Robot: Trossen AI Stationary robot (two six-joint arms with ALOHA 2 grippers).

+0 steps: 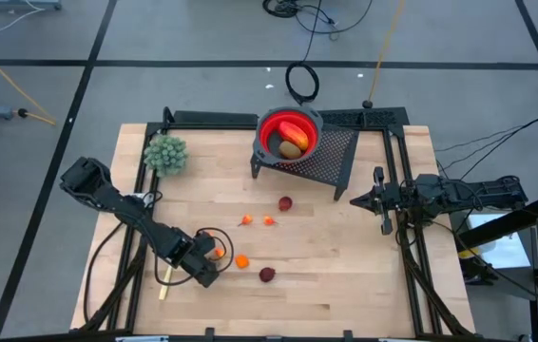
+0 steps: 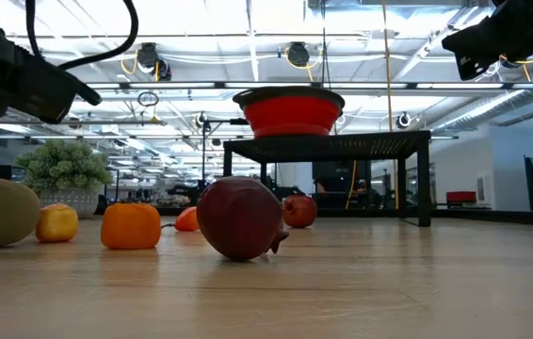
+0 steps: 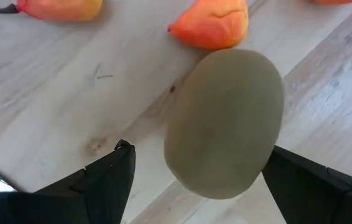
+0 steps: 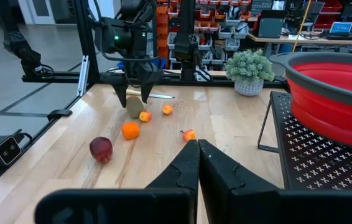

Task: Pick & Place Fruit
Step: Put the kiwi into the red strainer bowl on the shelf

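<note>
Stock entry: fruit sort, partly done.

Counter (image 1: pixel 345 275): light wood, carries all loose pieces and a black mesh stand (image 1: pixel 331 152) at its far edge.

Red bowl (image 1: pixel 288 136): sits on the mesh stand. Holds 2 pieces already, 1 elongated red-orange fruit (image 1: pixel 291 130) and 1 brownish-green oval (image 1: pixel 291 149). Judged as the drop-off point, so 2 items count as placed.

Left hand (image 1: pixel 210 256): low over the near-left part of the counter, fingers spread wide on either side of the second brownish-green oval (image 3: pixel 224 123). The fingers stand just beside the oval, not yet closed on it; the oval lies on the wood. Judged as the pick in progress.

Right hand (image 1: pixel 356 199): parked at the counter's right edge near the stand, fingers pressed together, holding nothing.

Green bushy clump (image 1: pixel 165 153): far-left corner, not fruit, left alone.

Dark red balls, 2: 1 near the counter's middle (image 1: pixel 285 203), 1 toward the near edge (image 1: pixel 267 275). Both still loose.

Orange round piece (image 1: pixel 241 260): just beside the left hand, loose.

Small orange bits, 2 together mid-counter (image 1: pixel 257 220), plus 2 close by the oval (image 3: pixel 210 23). All loose.

Balance: 2 in the bowl, 1 about to be gripped, at least 7 left on the counter. Well short of half done.
</note>
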